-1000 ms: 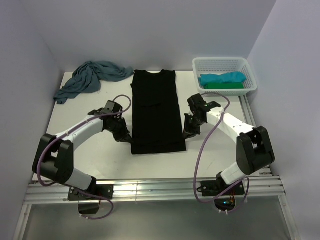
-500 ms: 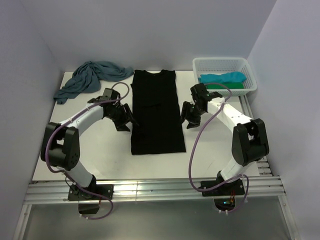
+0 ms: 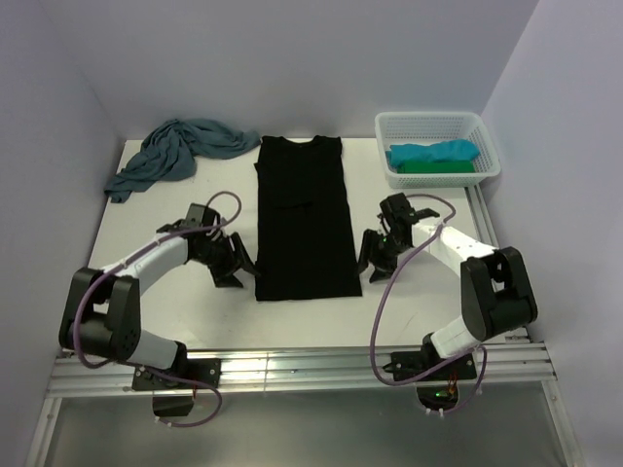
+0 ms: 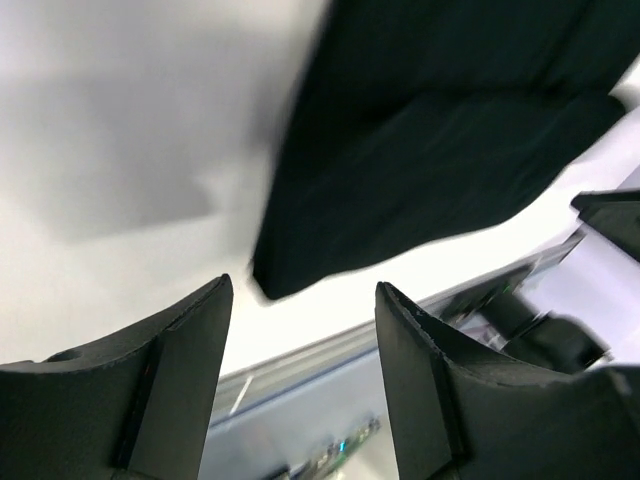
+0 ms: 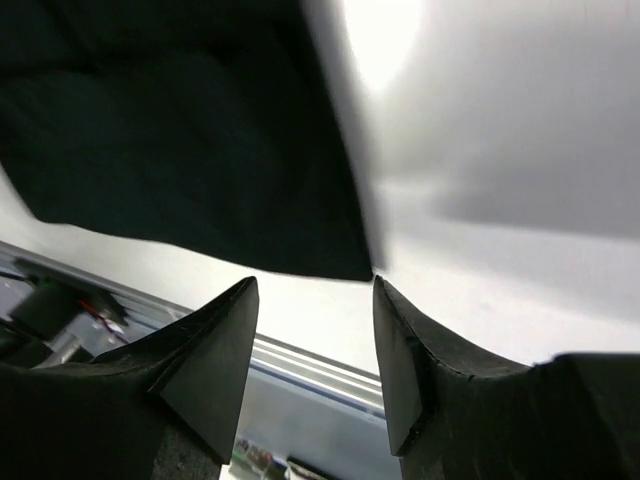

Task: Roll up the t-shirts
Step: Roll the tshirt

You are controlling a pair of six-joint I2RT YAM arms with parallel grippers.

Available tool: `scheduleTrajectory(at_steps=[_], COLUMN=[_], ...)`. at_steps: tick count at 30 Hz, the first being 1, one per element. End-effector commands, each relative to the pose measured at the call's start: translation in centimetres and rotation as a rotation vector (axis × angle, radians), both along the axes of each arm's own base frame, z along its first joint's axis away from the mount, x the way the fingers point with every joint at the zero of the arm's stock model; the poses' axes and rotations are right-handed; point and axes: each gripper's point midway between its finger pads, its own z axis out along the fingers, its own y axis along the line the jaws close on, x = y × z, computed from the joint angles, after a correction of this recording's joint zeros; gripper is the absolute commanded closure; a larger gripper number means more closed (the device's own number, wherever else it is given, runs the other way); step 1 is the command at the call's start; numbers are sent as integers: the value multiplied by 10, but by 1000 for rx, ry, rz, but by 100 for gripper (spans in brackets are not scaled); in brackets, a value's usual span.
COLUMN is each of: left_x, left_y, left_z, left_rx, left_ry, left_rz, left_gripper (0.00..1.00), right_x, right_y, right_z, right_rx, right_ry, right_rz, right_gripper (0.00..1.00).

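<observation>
While both arms are hovering low over the table point(image 3: 175, 311), the black t-shirt point(image 3: 304, 219) is lying flat at its centre, folded into one long narrow strip with the collar at the far end and no roll begun. The left gripper point(image 3: 237, 271) is sitting just beside the strip's near left corner, and the right gripper point(image 3: 376, 263) just beside its near right corner. Both claws are standing spread and pinching nothing, with each wrist view showing a hem corner past the parted fingers. A turquoise t-shirt point(image 3: 433, 153) and a green t-shirt point(image 3: 443, 166) are resting as bundles in the white mesh basket point(image 3: 428, 120) at the far right, so they are looking finished. A dusty-blue t-shirt point(image 3: 175, 151) is lying crumpled at the far left, waiting untouched. Roughly half the job is looking done.
</observation>
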Motion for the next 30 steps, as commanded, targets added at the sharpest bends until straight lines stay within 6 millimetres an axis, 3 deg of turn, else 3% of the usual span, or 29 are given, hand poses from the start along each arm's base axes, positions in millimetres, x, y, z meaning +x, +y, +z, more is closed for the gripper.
scheduleTrajectory(at_steps=[1, 2, 6, 12, 20, 27, 30], left_x=[-20, -31, -47, -66, -60, -55, -53], left_y=[-9, -8, -10, -20, -18, -16, -16], left_z=[2, -6, -12, -28, -40, -56, -59], left_rx=[-58, -59, -62, -66, -37, 3, 13], left_ry=[-33, -11, -21, -1, -13, 30, 37], left_rz=[-25, -24, -31, -41, -18, 9, 12], left_gripper=[35, 35, 34, 37, 38, 51, 53], right_x=[-17, -19, -43, -50, -34, -28, -28], right_y=[-2, -2, -1, 2, 6, 8, 7], right_z=[-4, -3, -19, -34, -43, -52, -55], right_rx=[25, 38, 72, 107, 120, 111, 101], right_ry=[-22, -38, 1, 0, -31, -12, -9], right_rz=[9, 8, 0, -20, -41, -38, -38], right_gripper=[42, 42, 41, 43, 46, 51, 54])
